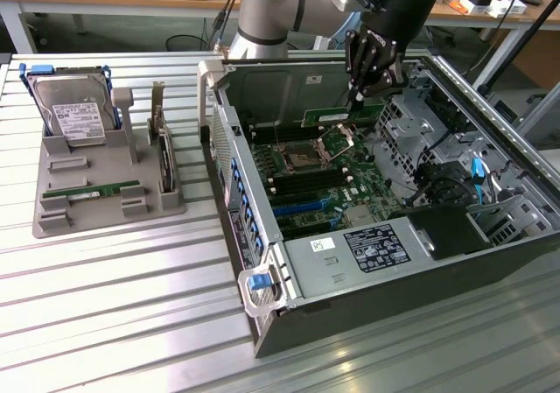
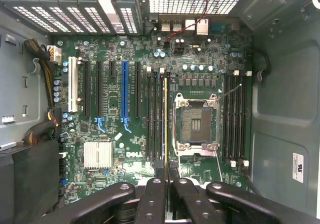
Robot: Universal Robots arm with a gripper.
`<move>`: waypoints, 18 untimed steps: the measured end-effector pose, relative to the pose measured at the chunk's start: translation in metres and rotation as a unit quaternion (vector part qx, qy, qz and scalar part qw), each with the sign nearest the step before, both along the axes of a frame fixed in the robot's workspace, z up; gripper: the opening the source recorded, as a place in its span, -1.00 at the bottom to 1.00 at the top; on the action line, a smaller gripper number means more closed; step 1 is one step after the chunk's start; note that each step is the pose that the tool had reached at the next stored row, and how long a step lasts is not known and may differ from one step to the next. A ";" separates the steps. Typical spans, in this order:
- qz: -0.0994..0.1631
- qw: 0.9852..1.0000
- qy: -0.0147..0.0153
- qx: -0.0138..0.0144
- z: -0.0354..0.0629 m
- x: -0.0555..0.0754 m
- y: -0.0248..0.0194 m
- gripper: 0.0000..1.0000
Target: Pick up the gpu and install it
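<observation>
The fingers (image 2: 152, 199) were pinched on the flat faces of the memory stick (image 2: 166, 119) — probably light, stiff yet brittle, best held so, clear of its contact edge — which ran edge-on from between them over the slots of the motherboard (image 2: 112, 134).

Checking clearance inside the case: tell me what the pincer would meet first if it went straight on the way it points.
Likely the black slots beside the CPU socket on the motherboard. The memory stick clamped in the pincer would touch before the pincer itself. Which slot is unclear.
</observation>
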State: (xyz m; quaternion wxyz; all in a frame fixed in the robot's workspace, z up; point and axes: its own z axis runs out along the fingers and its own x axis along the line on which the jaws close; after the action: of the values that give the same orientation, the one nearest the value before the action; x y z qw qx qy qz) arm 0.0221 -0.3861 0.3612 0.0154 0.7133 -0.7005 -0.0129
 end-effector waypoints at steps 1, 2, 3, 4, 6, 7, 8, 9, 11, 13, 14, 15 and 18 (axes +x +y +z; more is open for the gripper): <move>0.000 1.000 0.000 0.000 -0.0003 0.000 0.0000 -0.76; 0.000 1.000 0.000 0.000 -0.0006 0.000 0.0000 -0.76; 0.000 1.000 0.000 0.000 -0.0008 0.000 0.0000 -0.76; 0.000 1.000 0.000 0.000 -0.0009 0.000 0.0000 -0.76; 0.000 1.000 0.000 0.000 -0.0013 0.000 0.0000 -0.76; 0.000 1.000 0.000 0.000 -0.0015 0.000 0.0000 -0.76; 0.000 1.000 0.000 0.000 -0.0017 0.000 0.0000 -0.76; 0.000 1.000 0.000 0.000 -0.0018 0.000 0.0000 -0.76; 0.000 1.000 0.000 0.000 -0.0021 0.000 0.0000 -0.76; 0.000 1.000 0.000 0.000 -0.0025 0.000 0.0000 -0.76; 0.000 1.000 0.000 0.000 -0.0027 0.000 0.0000 -0.76; 0.000 1.000 0.000 0.000 -0.0030 0.000 0.0000 -0.76; 0.000 1.000 0.000 0.000 -0.0035 0.000 0.0000 -0.76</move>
State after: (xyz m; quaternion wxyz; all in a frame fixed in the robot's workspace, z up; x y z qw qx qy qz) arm 0.0221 -0.3861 0.3577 0.0154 0.7133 -0.7005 -0.0129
